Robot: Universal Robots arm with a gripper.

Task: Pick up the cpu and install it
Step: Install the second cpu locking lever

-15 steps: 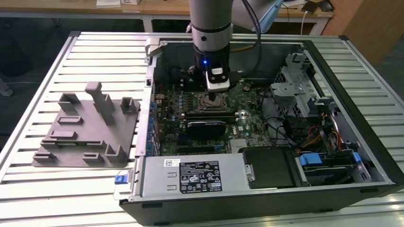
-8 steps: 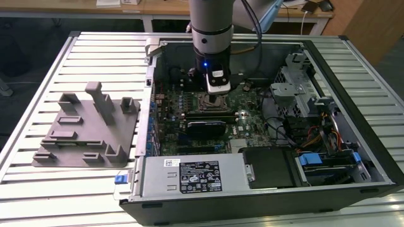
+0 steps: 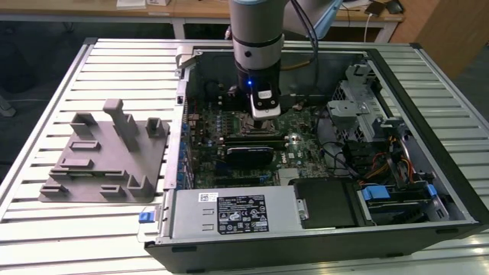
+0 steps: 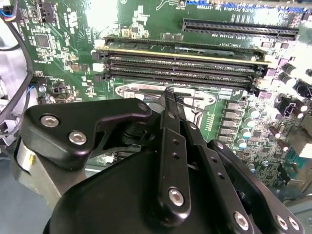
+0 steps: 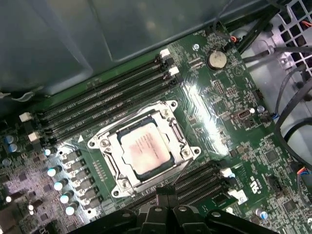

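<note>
The cpu (image 5: 146,148) lies flat in the metal-framed socket (image 5: 105,144) on the green motherboard, its silver top facing up. In the exterior view my gripper (image 3: 264,114) hangs straight down inside the open computer case, just above the board. In the first wrist view the gripper (image 5: 168,195) sits a short way off the socket's edge, apart from the cpu. The two black fingers meet at the tip in the second wrist view, so the gripper (image 4: 169,95) is shut with nothing between them. Part of the socket's metal frame (image 4: 136,90) shows beyond the fingertips.
Memory slots (image 5: 107,92) run along both sides of the socket. A grey fixture block (image 3: 107,154) stands on the slatted table at the exterior view's left. The power supply (image 3: 229,215) fills the case's near end. Drive cages and cables (image 3: 367,154) crowd the exterior view's right.
</note>
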